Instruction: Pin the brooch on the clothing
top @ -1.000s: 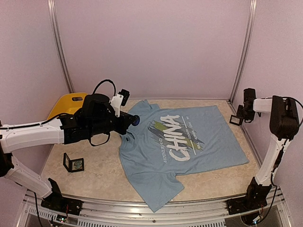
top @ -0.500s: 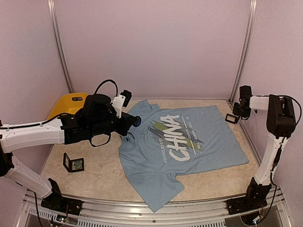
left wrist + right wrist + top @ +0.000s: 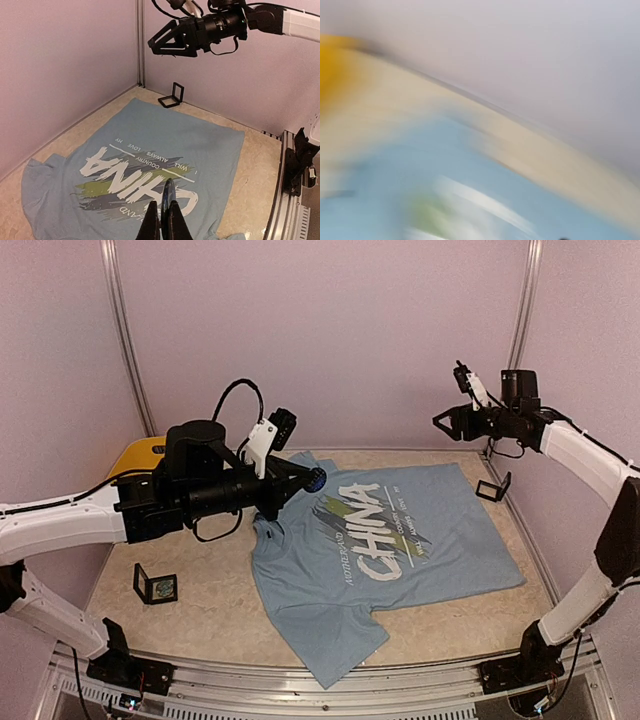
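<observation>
The clothing [image 3: 440, 550], a light blue T-shirt with white "CHINA" lettering, lies spread flat on the table; in the left wrist view the clothing [image 3: 210, 145] fills the floor below. My left gripper [image 3: 306, 481] hovers above the shirt's collar end, shut on the brooch [image 3: 317, 479], a small dark blue disc. The brooch [image 3: 170, 192] shows edge-on between the black fingers [image 3: 152, 225]. My right gripper [image 3: 441, 423] hangs high over the shirt's far right corner, open and empty, also seen as the right gripper [image 3: 156, 47] from the left wrist. The right wrist view is motion-blurred.
A small black open case [image 3: 492, 489] stands on the table by the shirt's far right corner, also seen as the case [image 3: 172, 96]. A second black case [image 3: 156, 586] sits at the near left. A yellow object [image 3: 140, 453] lies at the back left. Walls close in on three sides.
My right gripper opened, let go of the black case at the right and swung up and leftward. My left gripper lifted a little and moved right with the brooch.
</observation>
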You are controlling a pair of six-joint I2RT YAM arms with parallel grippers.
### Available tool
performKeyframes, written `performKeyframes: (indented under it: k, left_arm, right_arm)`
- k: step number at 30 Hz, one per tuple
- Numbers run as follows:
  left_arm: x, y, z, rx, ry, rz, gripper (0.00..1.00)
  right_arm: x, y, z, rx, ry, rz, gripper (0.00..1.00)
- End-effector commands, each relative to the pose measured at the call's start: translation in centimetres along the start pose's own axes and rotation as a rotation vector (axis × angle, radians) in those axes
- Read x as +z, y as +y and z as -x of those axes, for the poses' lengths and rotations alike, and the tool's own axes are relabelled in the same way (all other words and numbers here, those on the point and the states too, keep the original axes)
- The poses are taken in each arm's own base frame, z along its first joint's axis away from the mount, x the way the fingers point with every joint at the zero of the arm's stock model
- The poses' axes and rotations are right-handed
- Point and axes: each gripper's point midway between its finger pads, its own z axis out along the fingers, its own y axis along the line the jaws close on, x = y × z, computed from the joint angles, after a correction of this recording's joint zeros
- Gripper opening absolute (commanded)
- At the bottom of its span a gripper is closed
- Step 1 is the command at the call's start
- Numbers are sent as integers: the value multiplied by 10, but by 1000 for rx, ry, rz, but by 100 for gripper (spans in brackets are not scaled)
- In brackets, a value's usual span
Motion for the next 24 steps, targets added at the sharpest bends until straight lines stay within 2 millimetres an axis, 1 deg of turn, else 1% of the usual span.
performKeyframes:
  k: [1, 2, 4, 7, 9, 12, 15, 16, 20, 24]
  left_arm:
    - [-27, -31, 70, 75, -203, -155, 0]
    - [-30, -35, 75, 82, -215, -173, 0]
    - [-36, -44, 81, 94, -237, -201, 0]
    - [-45, -58, 92, 102, -265, -241, 0]
    - [-48, -69, 95, 117, -273, -268, 0]
    - [-50, -79, 95, 141, -282, -278, 0]
    - [-53, -85, 97, 149, -293, -281, 0]
    - [-54, -86, 97, 151, -299, -283, 0]
    - [-57, -89, 98, 154, -317, -289, 0]
    - [-55, -89, 97, 154, -306, -285, 0]
  right_arm:
    - [-107, 224, 39, -386, -352, 843, 63]
    - [-122, 249, 36, -422, -389, 907, 63]
    - [-144, 288, 35, -476, -451, 985, 61]
    - [-157, 326, 35, -494, -461, 1023, 53]
    - [-159, 342, 35, -490, -444, 1032, 51]
    - [-151, 363, 26, -485, -376, 1024, 50]
    - [-140, 376, 14, -485, -305, 1033, 44]
    - [-140, 379, 11, -482, -291, 1054, 42]
    - [-141, 384, 0, -485, -277, 1104, 33]
    - [-144, 385, 0, -482, -288, 1116, 23]
